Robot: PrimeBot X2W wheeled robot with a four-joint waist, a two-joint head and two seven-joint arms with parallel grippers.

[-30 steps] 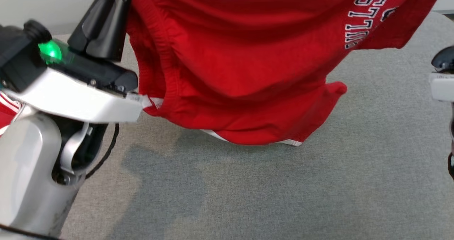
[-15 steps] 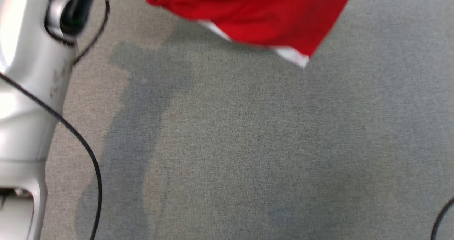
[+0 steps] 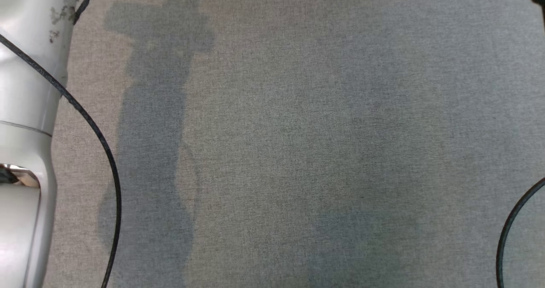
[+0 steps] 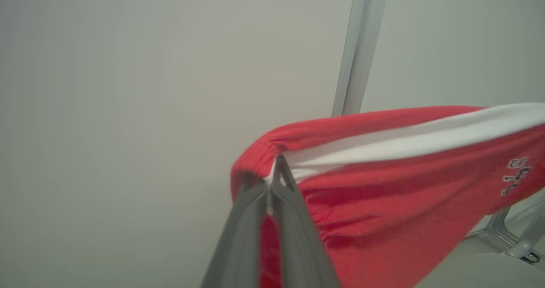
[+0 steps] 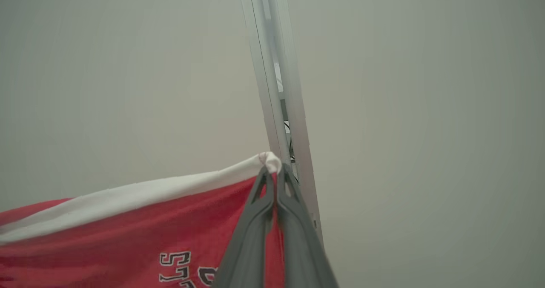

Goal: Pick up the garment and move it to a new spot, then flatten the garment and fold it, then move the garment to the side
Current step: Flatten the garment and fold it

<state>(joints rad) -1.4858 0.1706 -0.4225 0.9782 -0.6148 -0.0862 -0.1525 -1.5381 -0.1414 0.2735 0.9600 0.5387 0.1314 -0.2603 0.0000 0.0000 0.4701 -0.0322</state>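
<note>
The red cloth garment with a white band, likely light and limp, hangs stretched between the two claws, its upper corners, the best holds, pinched in the fully closed left claw and right claw.

Left gripper and right gripper pinch the garment (fingers pressed together)

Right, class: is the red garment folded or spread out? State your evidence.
Spread out. The left gripper and right gripper are each shut on one end of the garment; its white band stretches between them.
</note>
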